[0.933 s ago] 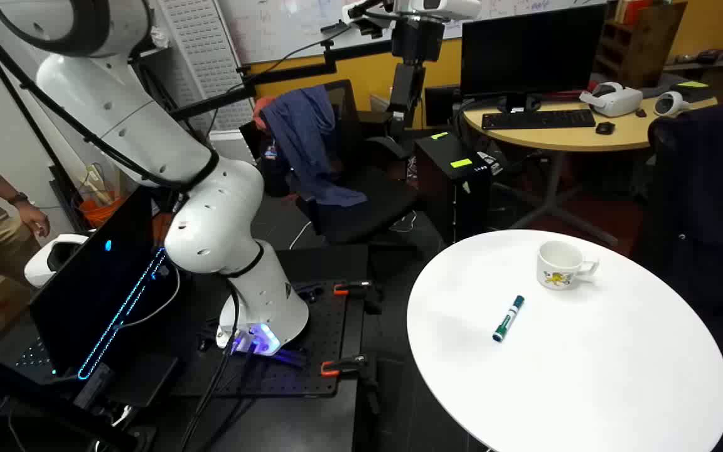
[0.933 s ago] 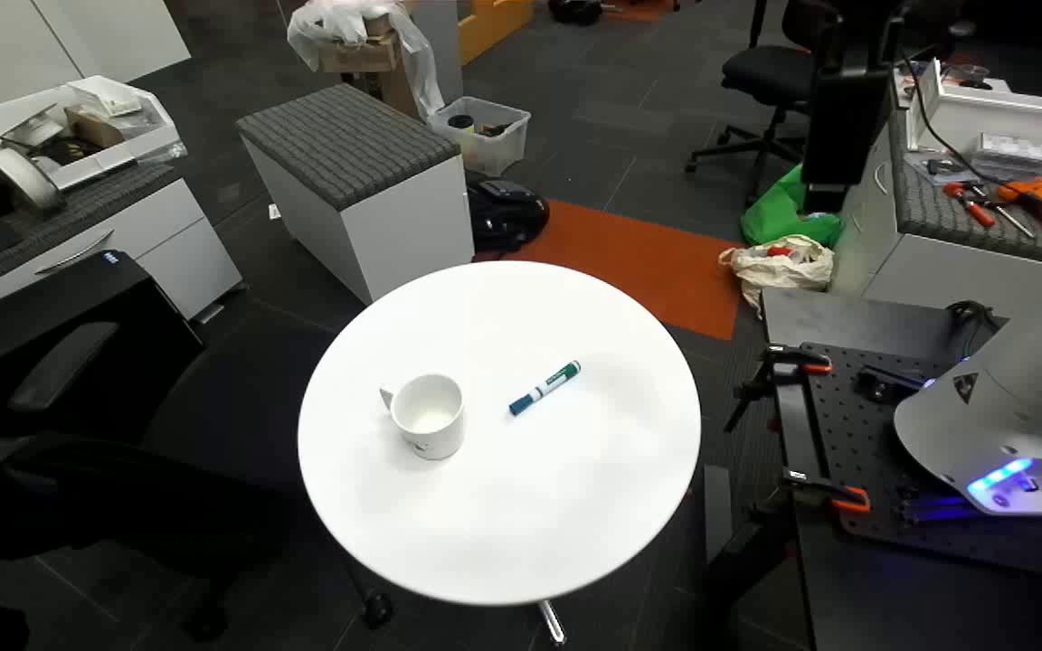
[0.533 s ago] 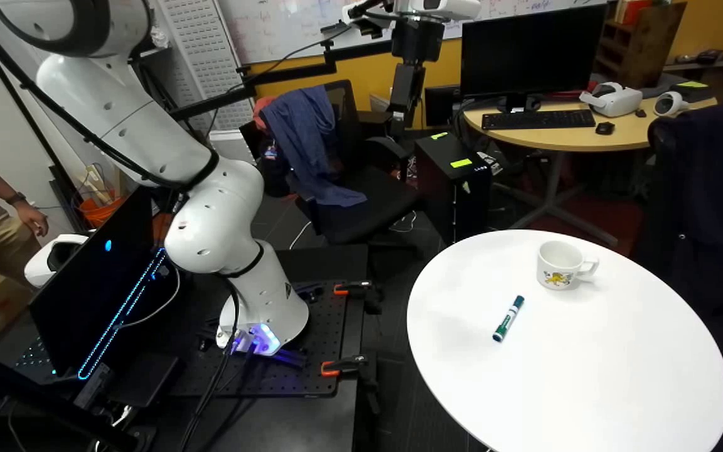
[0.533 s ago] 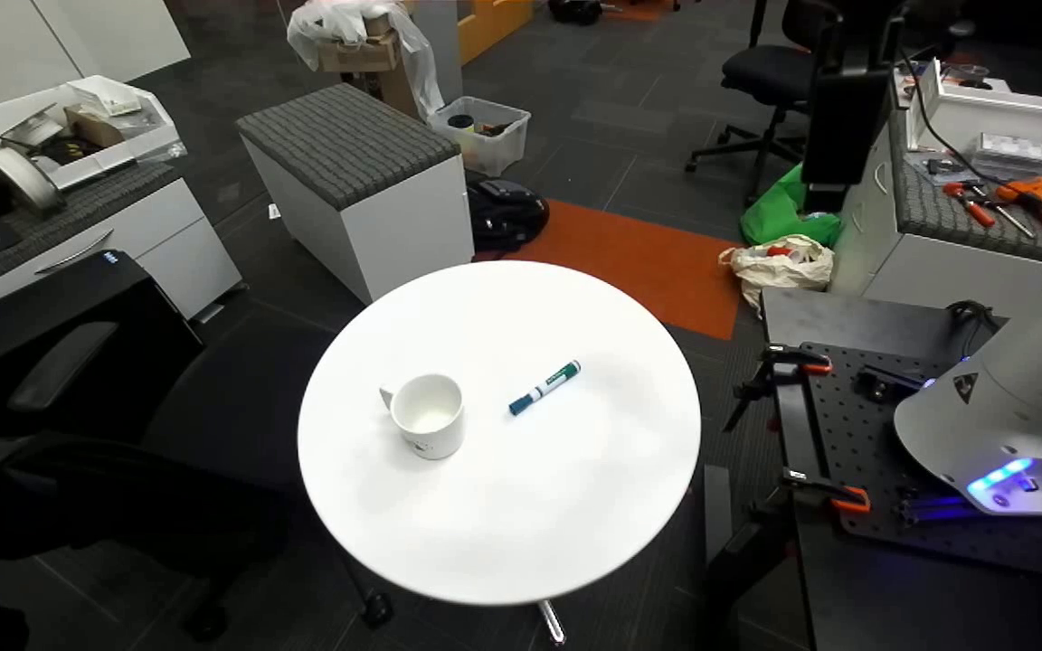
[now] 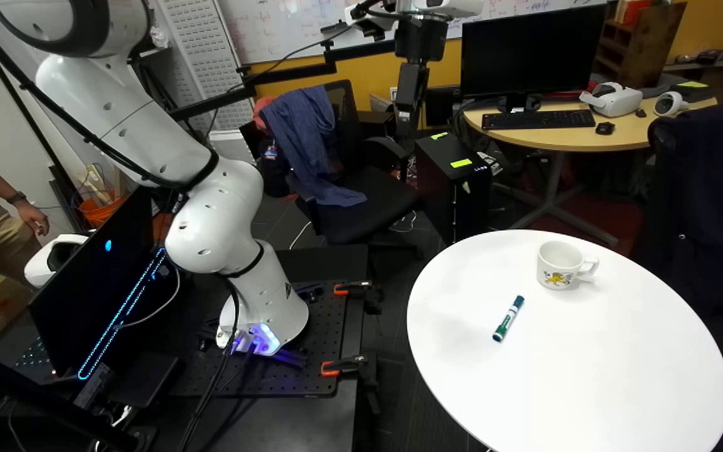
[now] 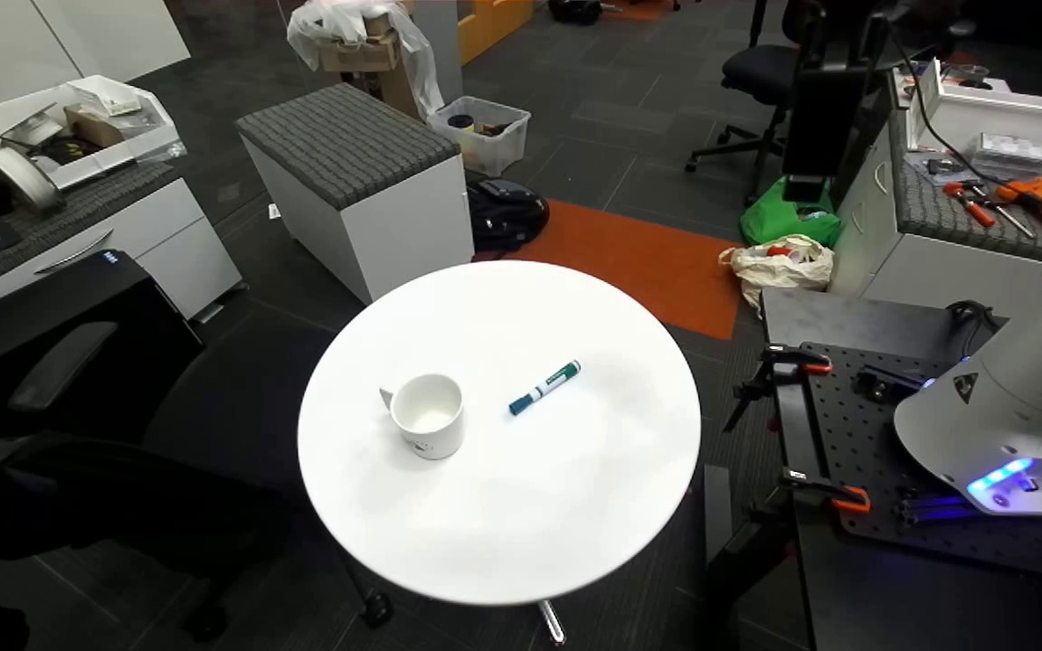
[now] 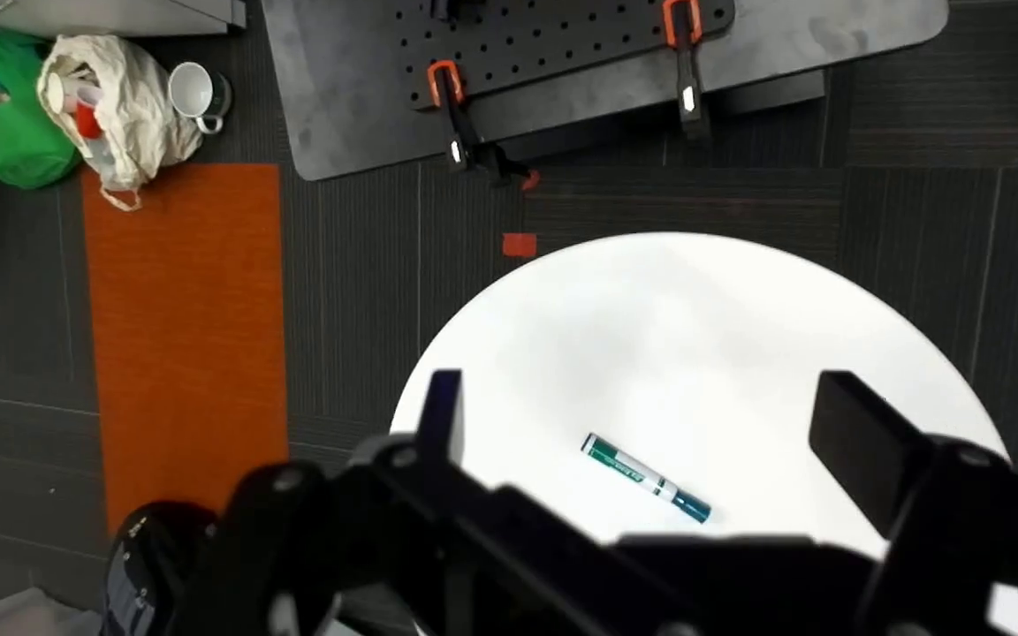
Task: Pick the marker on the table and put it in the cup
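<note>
The marker [image 5: 509, 319], green and white with a blue-teal cap, lies on the round white table [image 5: 594, 364]. It also shows in an exterior view [image 6: 545, 388] and in the wrist view [image 7: 646, 478]. The cup [image 5: 558, 267], a pale mug with a yellow printed figure, stands upright on the same table, handle outward; it shows in an exterior view [image 6: 429, 420] too. In the wrist view it is hidden. My gripper [image 5: 407, 118] is high above, away from the table and pointing down. In the wrist view my gripper [image 7: 643, 389] is open and empty; the marker appears between its fingers, far below.
The robot's black base table [image 6: 892, 579] with clamps [image 6: 824, 493] stands beside the round table. A dark chair [image 6: 241, 416] stands at the cup's side. A wooden desk [image 5: 562, 135] with a monitor is behind. Bags [image 7: 116, 106] lie on the floor.
My gripper has shifted slightly, a little rightward in an exterior view, and leftward and slightly up in an exterior view from elsewhere. The marker and cup have not moved.
</note>
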You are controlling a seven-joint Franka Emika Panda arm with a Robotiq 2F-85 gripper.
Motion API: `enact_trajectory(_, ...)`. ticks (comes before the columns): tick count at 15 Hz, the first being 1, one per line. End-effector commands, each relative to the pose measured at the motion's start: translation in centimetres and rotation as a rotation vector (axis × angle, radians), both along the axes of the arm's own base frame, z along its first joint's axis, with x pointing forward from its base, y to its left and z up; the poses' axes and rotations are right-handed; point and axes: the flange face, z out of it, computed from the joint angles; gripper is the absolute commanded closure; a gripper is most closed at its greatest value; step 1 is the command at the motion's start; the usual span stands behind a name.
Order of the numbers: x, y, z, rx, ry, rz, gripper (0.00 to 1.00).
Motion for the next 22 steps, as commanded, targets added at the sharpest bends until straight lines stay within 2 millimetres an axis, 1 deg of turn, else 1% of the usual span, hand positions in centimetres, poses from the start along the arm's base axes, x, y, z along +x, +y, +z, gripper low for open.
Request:
enact_trajectory(1,0.7,-1.0,-0.5,-0.040,-0.061,0.011,0.00)
enact_trajectory(3,1.4,-1.8,-0.9,-0.056,-0.095,0.022,0.00)
enact_trajectory(7,2.7,-3.8,-2.1,-0.029,-0.181,0.059,0.00)
enact_trajectory(12,3.3,-5.7,-4.2,0.011,-0.269,0.148,0.00)
enact_trajectory(17,3.3,-7.5,-6.7,0.068,-0.284,0.270,0.00)
enact_trajectory(22,3.8,-10.0,-10.0,0.128,-0.290,0.412,0.00)
